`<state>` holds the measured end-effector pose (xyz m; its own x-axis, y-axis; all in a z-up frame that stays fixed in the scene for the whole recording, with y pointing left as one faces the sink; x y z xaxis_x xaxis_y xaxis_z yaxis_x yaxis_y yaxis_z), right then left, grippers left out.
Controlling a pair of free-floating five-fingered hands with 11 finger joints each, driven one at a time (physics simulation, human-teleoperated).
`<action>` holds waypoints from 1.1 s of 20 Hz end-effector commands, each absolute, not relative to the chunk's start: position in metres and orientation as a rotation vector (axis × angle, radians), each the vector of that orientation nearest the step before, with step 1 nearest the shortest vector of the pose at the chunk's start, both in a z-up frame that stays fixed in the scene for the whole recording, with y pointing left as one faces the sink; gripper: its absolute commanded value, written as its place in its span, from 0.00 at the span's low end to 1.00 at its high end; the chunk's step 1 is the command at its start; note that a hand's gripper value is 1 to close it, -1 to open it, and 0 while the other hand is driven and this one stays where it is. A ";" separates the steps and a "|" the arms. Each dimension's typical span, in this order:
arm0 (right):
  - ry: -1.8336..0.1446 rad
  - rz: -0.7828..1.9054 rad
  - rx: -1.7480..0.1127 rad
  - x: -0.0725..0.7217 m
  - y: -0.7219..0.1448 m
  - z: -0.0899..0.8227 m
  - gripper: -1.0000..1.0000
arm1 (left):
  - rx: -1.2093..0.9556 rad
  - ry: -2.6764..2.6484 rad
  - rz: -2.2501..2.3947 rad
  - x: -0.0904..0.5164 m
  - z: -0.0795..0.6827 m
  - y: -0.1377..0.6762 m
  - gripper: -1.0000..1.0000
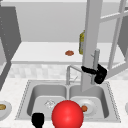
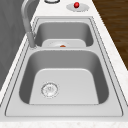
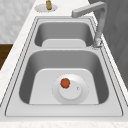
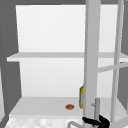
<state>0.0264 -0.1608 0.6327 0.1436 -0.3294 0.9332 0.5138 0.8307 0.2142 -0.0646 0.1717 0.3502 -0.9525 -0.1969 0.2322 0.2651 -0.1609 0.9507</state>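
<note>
- Red ball (image 1: pixel 67 114) sits closest to the camera, in the air in front of the sink; left hand (image 1: pixel 38 119) hangs just beside it, finger state unreadable.
- Right hand (image 1: pixel 97 72) has its fingers curled round the cabinet door handle (image 1: pixel 96 60), above the right basin.
- Beyond the open cabinet door (image 1: pixel 91 37): yellow bottle (image 1: pixel 81 42) and small orange item (image 1: pixel 69 53) on the shelf.

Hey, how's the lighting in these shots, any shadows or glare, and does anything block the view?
Front view: flat, even light with no glare; a red ball up close hides part of the sink. Side views: soft shading inside the basins, no hard shadows. Upper view: bright white cabinet interior; the open door covers part of the bottle.
</note>
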 end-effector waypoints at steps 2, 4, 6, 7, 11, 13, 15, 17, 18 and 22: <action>-1.283 -0.605 -0.166 0.008 -0.195 0.626 1.00 | -0.078 -1.807 -2.185 -0.065 0.350 0.172 0.50; -1.286 -0.588 -0.146 0.000 -0.205 0.625 1.00 | -0.078 -1.807 -2.185 -0.065 0.350 0.172 0.50; -1.292 -0.567 -0.126 -0.007 -0.216 0.625 1.00 | -0.078 -1.807 -2.185 -0.065 0.350 0.172 0.50; -1.292 -0.559 -0.116 -0.009 -0.221 0.624 1.00 | -0.078 -1.807 -2.185 -0.065 0.350 0.172 0.50; -1.302 -0.523 -0.082 -0.015 -0.240 0.623 1.00 | -0.078 -1.807 -2.185 -0.065 0.350 0.172 0.50; -1.306 -0.509 -0.067 -0.019 -0.248 0.622 1.00 | -0.078 -1.807 -2.185 -0.065 0.350 0.172 0.50; -1.310 -0.496 -0.053 -0.024 -0.256 0.621 1.00 | -0.078 -1.807 -2.185 -0.065 0.350 0.172 0.50; -1.316 -0.484 -0.038 -0.029 -0.264 0.621 1.00 | -0.078 -1.807 -2.185 -0.065 0.350 0.172 0.50; -1.318 -0.477 -0.030 -0.031 -0.268 0.620 1.00 | -0.078 -1.807 -2.185 -0.065 0.350 0.172 0.50; -1.333 -0.456 0.008 -0.041 -0.284 0.617 1.00 | -0.078 -1.807 -2.185 -0.065 0.350 0.172 0.50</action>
<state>-0.0410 -0.2575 0.6243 0.1618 -0.3146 0.9353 0.3056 0.9172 0.2556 -0.0646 0.1717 0.3502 -0.9525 -0.1969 0.2322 0.2651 -0.1609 0.9507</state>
